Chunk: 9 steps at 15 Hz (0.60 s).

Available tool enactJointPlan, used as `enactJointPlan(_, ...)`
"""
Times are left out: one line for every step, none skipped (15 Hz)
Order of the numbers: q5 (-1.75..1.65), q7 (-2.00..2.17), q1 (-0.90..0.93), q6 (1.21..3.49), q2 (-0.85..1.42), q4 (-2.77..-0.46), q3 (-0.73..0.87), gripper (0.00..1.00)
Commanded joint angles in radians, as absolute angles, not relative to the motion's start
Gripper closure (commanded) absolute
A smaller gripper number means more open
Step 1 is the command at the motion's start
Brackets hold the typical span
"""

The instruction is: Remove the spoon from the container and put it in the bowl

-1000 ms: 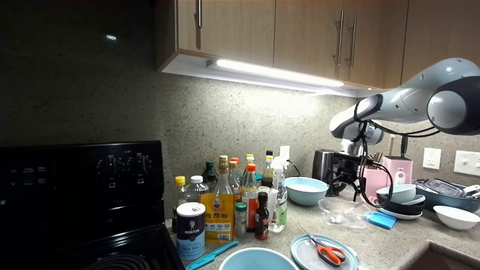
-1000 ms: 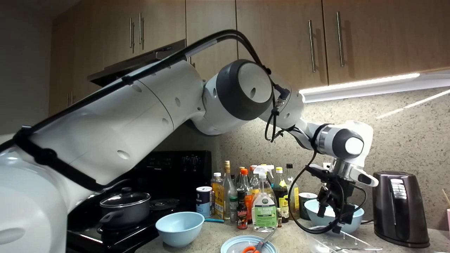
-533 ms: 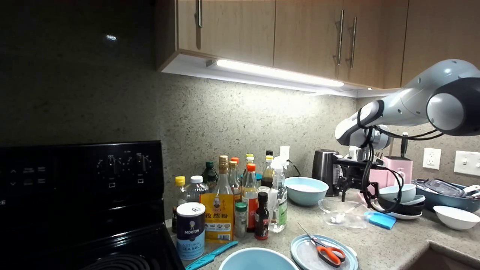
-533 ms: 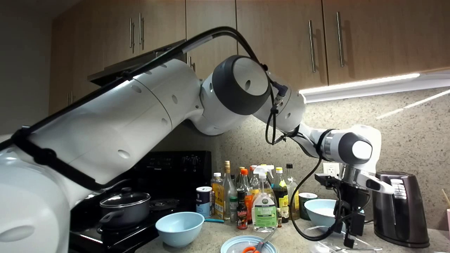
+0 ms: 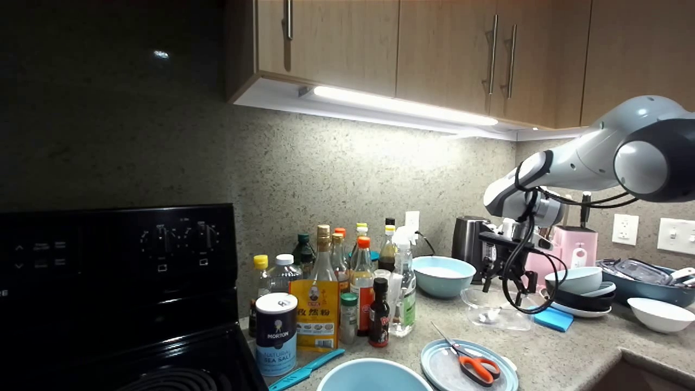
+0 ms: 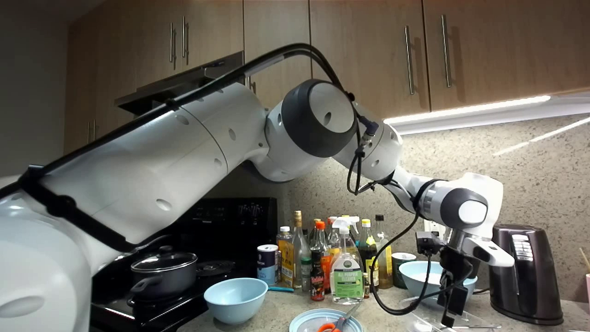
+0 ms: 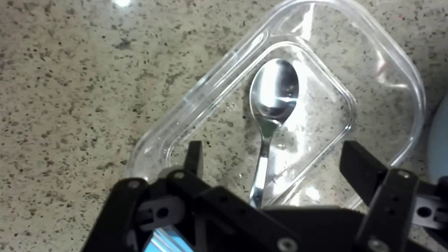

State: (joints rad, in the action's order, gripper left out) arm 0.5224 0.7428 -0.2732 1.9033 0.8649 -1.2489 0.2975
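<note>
Spoon (image 7: 274, 89) lying in the tray (image 7: 315, 105), my claw (image 7: 273, 154) spread wide

I am hovering over the tray, holding my fingers (image 7: 194, 157) well apart on either side of the spoon's handle. The spoon is resting on the tray's floor, its handle end hiding behind my claw in the wrist view. In both exterior views a blue bowl (image 5: 444, 287) and the kettle (image 5: 467, 247) are standing near the tray, and a second bowl (image 6: 236, 308) is sitting well apart from it.

Arm (image 6: 318, 120): is arching outward
Wrist (image 6: 468, 210): is pointing downward
Gripper (image 7: 274, 157): is hanging, 2 fingers (image 7: 358, 166) standing wide apart
</note>
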Motion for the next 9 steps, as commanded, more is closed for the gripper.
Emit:
enactJointPlan(0.488, 0.759, -0.306, 1.915, 0.860, -1.245, 0.246, 0.00)
enactJointPlan(0.479, 0.806, -0.300, 1.926, 0.866, -1.244, 0.256, 0.00)
enactJointPlan(0.469, 0.836, -0.304, 1.915, 0.869, -1.243, 0.258, 0.00)
enactJointPlan(0.460, 0.876, -0.303, 1.926, 0.871, -1.246, 0.264, 0.00)
enactJointPlan(0.454, 0.902, -0.309, 1.925, 0.874, -1.245, 0.265, 0.00)
enactJointPlan(0.449, 0.930, -0.315, 1.929, 0.878, -1.244, 0.265, 0.00)
enactJointPlan(0.448, 0.957, -0.322, 1.936, 0.883, -1.243, 0.265, 0.00)
enactJointPlan(0.444, 0.972, -0.329, 1.931, 0.885, -1.241, 0.261, 0.00)
enactJointPlan(0.443, 0.987, -0.335, 1.935, 0.890, -1.239, 0.259, 0.00)
